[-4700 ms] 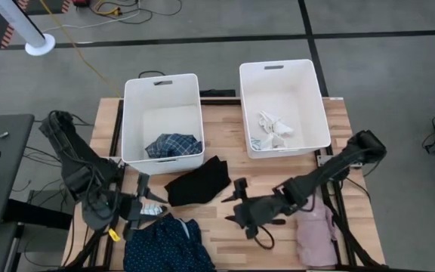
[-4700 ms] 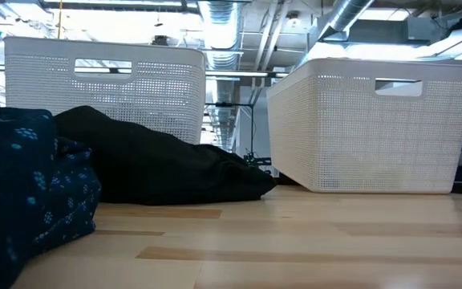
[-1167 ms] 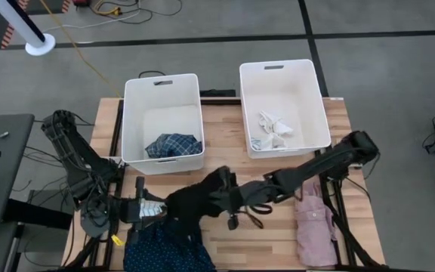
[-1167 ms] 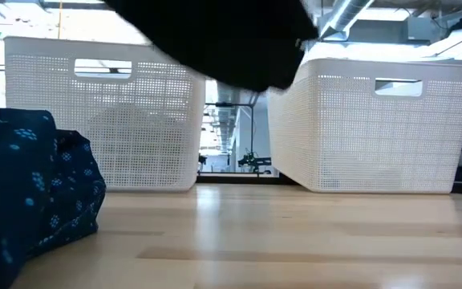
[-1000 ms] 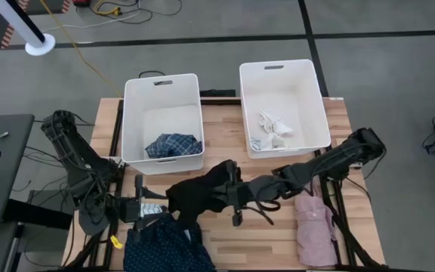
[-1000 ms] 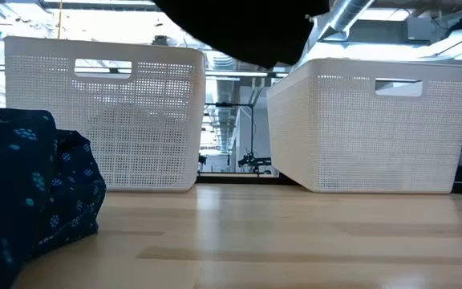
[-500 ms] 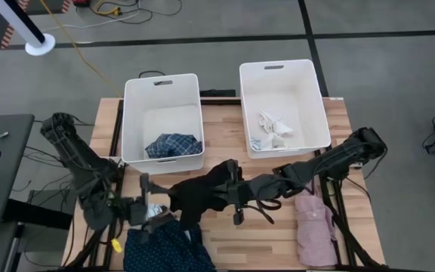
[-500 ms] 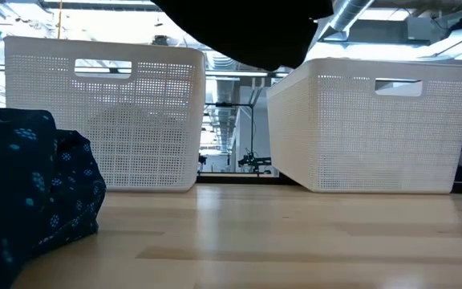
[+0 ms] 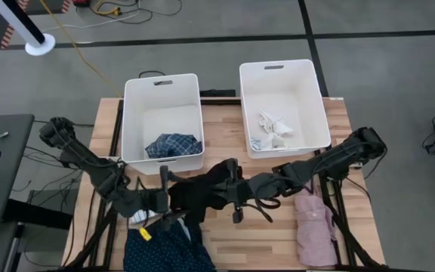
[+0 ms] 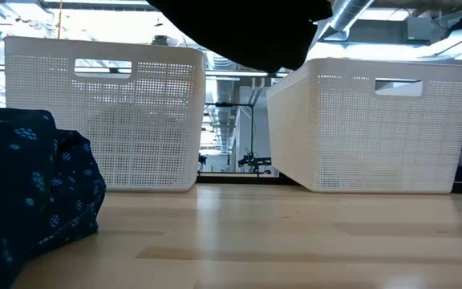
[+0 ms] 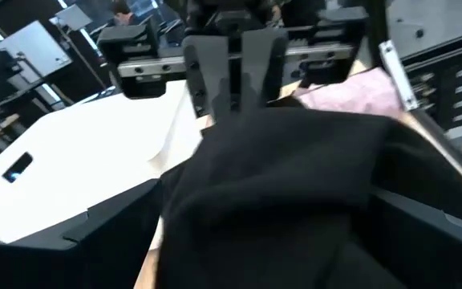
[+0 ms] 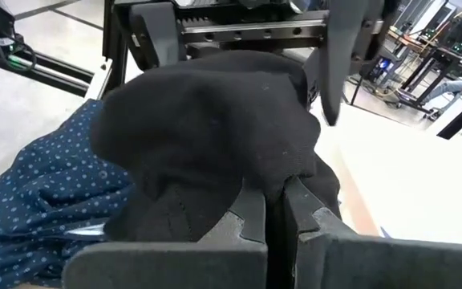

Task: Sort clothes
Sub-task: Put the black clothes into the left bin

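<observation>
A black garment (image 9: 198,193) hangs above the table's middle, held by my shut right gripper (image 9: 223,189); in the low view its lower edge (image 10: 239,36) is clear of the tabletop. My left gripper (image 9: 168,195) is open, level and facing the right one. Its fingers (image 12: 335,64) stand on either side of the garment's left end; whether they touch it, I cannot tell. A navy patterned garment (image 9: 165,249) lies at the near edge and a pink one (image 9: 316,227) at the near right. My right gripper pinches a bunched fold of the black garment (image 12: 263,181) between its two fingers, coming nearly level from the table's right. The cloth bulges out beyond the fingertips, hangs slack below them and is lifted clear of the table.
Two white bins stand at the far side. The left bin (image 9: 138,113) holds a blue plaid garment (image 9: 174,145) and the right bin (image 9: 316,98) holds a white one (image 9: 272,130). A small pale piece (image 9: 138,219) lies under my left arm.
My left gripper has swung toward the table's right, up to the black garment, and its fingers now stand on either side of the cloth. The garment stays lifted clear in my right gripper.
</observation>
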`<action>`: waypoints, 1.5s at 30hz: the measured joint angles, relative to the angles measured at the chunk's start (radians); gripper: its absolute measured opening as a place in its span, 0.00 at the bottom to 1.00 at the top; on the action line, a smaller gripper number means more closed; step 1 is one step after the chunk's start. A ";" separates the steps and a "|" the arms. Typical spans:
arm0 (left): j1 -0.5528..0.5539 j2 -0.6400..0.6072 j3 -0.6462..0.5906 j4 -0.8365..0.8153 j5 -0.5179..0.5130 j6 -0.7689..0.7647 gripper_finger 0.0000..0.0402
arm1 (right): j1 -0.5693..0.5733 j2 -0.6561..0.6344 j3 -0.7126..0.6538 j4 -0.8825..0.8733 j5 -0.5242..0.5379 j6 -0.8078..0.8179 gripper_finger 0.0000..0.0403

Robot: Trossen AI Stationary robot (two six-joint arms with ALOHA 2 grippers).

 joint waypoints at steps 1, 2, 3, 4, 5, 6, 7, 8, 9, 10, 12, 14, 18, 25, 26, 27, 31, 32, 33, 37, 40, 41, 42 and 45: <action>0.009 0.003 0.000 0.001 -0.003 0.006 0.97 | 0.001 0.000 0.000 -0.004 0.001 0.000 0.02; 0.019 0.006 0.000 0.002 -0.003 0.008 0.97 | 0.003 0.000 0.000 -0.007 0.000 0.000 0.02; 0.030 0.011 0.000 0.003 0.002 0.008 0.97 | 0.005 0.000 0.000 -0.010 0.000 0.000 0.02; 0.041 0.014 0.000 0.003 0.006 0.008 0.97 | 0.005 0.000 0.000 -0.015 0.001 0.000 0.02; 0.051 0.015 0.000 -0.005 0.007 0.007 0.97 | 0.007 0.000 0.000 -0.020 0.001 0.000 0.02; 0.060 0.015 0.000 -0.015 0.008 0.002 0.97 | 0.009 0.000 0.000 -0.024 0.001 0.000 0.03; 0.071 0.015 0.000 -0.025 0.013 -0.008 0.97 | 0.011 0.000 0.000 -0.026 0.001 0.000 0.03; 0.084 0.014 0.000 -0.031 0.029 -0.022 0.97 | 0.011 0.000 0.000 -0.026 0.001 -0.003 0.03; 0.094 0.014 0.000 -0.037 0.052 -0.036 0.96 | 0.011 -0.001 0.000 -0.027 0.001 -0.003 0.03; 0.102 0.014 0.000 -0.042 0.073 -0.046 0.95 | 0.012 -0.001 0.000 -0.031 0.001 -0.003 0.03; 0.113 0.014 0.000 -0.044 0.112 -0.053 0.90 | 0.012 -0.001 0.000 -0.036 0.000 -0.003 0.03; 0.118 0.014 0.000 -0.043 0.134 -0.048 0.82 | 0.012 -0.001 0.000 -0.039 -0.002 -0.002 0.03; 0.124 0.014 0.000 -0.049 0.138 -0.039 0.56 | 0.012 -0.001 0.000 -0.043 -0.002 -0.002 0.03; 0.120 0.014 0.000 -0.046 0.148 0.038 0.11 | 0.016 -0.002 0.001 -0.046 -0.006 0.002 0.05; 0.118 0.014 -0.001 -0.039 0.151 0.044 0.11 | 0.019 -0.002 0.001 -0.045 -0.006 0.004 0.06; 0.116 0.014 -0.001 -0.033 0.153 0.050 0.11 | 0.020 -0.002 0.001 -0.044 -0.006 0.005 0.07; 0.099 0.014 0.007 -0.029 0.114 0.091 0.11 | 0.033 -0.002 0.002 -0.043 -0.002 0.009 0.14; 0.092 0.014 0.016 -0.035 0.097 0.105 0.11 | 0.037 -0.002 0.002 -0.043 0.000 0.009 0.16; 0.084 0.014 0.027 -0.042 0.078 0.121 0.11 | 0.041 -0.002 0.003 -0.041 0.002 0.009 0.17; 0.051 0.014 0.090 -0.102 -0.011 0.183 0.11 | 0.063 -0.012 0.005 -0.061 0.016 0.018 0.26; 0.032 0.014 0.140 -0.178 -0.099 0.202 0.11 | 0.081 -0.024 0.005 -0.105 0.057 0.045 0.34; 0.028 0.014 0.157 -0.206 -0.129 0.203 0.11 | 0.088 -0.029 0.005 -0.120 0.071 0.052 0.36; 0.024 0.014 0.173 -0.235 -0.160 0.202 0.11 | 0.096 -0.034 0.004 -0.129 0.088 0.058 0.39; 0.016 0.011 0.209 -0.286 -0.301 0.211 0.11 | 0.127 -0.050 0.001 -0.162 0.112 0.071 0.48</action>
